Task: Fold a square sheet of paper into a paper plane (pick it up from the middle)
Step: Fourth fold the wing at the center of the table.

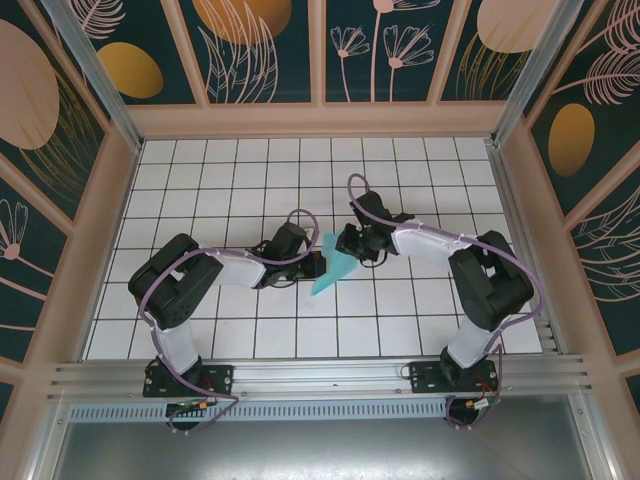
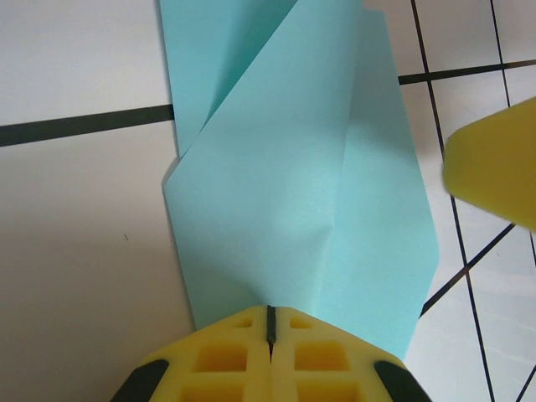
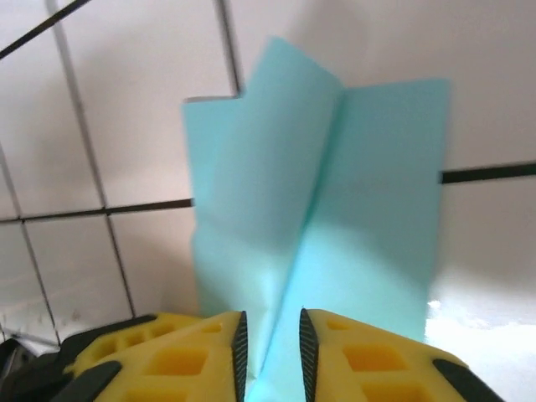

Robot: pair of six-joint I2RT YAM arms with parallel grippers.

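Looking down from the top camera, the paper plane [image 1: 335,268] is in the middle of the white grid table [image 1: 200,180]. It is a slim blue dart with its point aimed near and left. The left gripper [image 1: 316,266] is at its left side and the right gripper [image 1: 352,247] is at its right side, very close together. From up here one cannot tell if the paper is lifted or lying flat.

The left wrist camera shows the left gripper's yellow pads pressed tight together, with the edge of the blue paper pinched between them. Folded flaps spread away from the grip. One yellow finger [image 2: 494,167] of the right gripper pokes in from the right, near the paper.

The right wrist camera shows the right gripper's jaws with only a thin gap. The paper's middle fold runs down into that gap. It is hard to tell if the pads touch the paper.

The paper is thin. If the right jaws close off the fold, they could squash a wing or make a wrong crease. If the arms pull apart, the paper could tear or slip out. The grippers are so near that they could bump each other. Flower-painted walls [image 1: 250,50] stand around the table, well apart from the arms.
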